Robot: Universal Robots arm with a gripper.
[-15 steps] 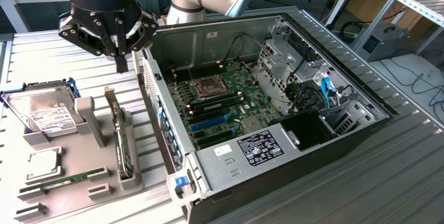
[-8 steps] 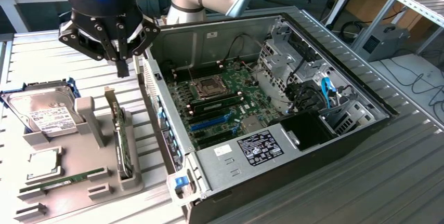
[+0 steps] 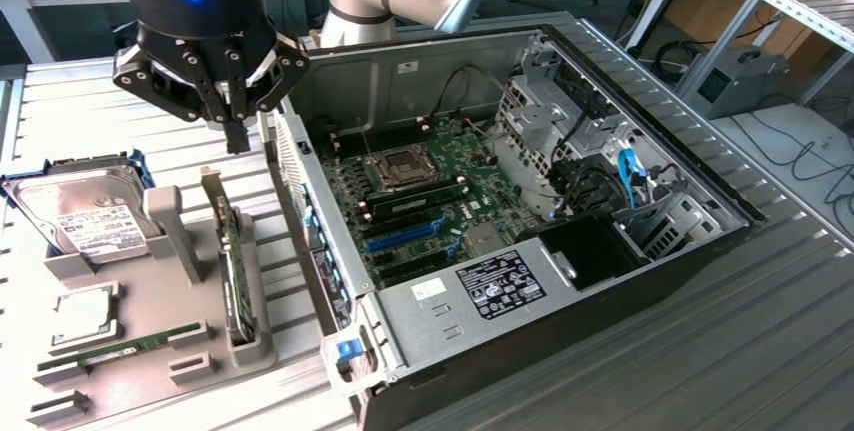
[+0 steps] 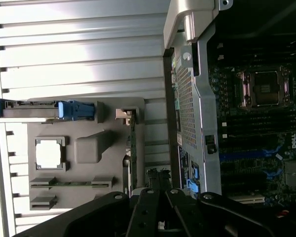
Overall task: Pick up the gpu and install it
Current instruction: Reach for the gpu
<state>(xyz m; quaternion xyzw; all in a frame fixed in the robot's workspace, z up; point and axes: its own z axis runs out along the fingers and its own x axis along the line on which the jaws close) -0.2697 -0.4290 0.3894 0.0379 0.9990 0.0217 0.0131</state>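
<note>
Approach step: hovering over gpu (image 3: 239, 276) standing on edge in tray (image 3: 147, 351), gripper (image 3: 236, 136) pressed together, empty. Grasp likely calls for parting jaws, centring over card.

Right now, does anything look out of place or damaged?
Nothing stands out. The gpu stands on edge in its slot of the grey tray, the hard drive rests in its cradle, and the shut gripper hangs above the tray, empty.

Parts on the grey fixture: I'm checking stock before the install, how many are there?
4: hard drive at the far end, CPU in the middle, RAM stick at the near end, gpu on edge nearest the computer case.
</note>
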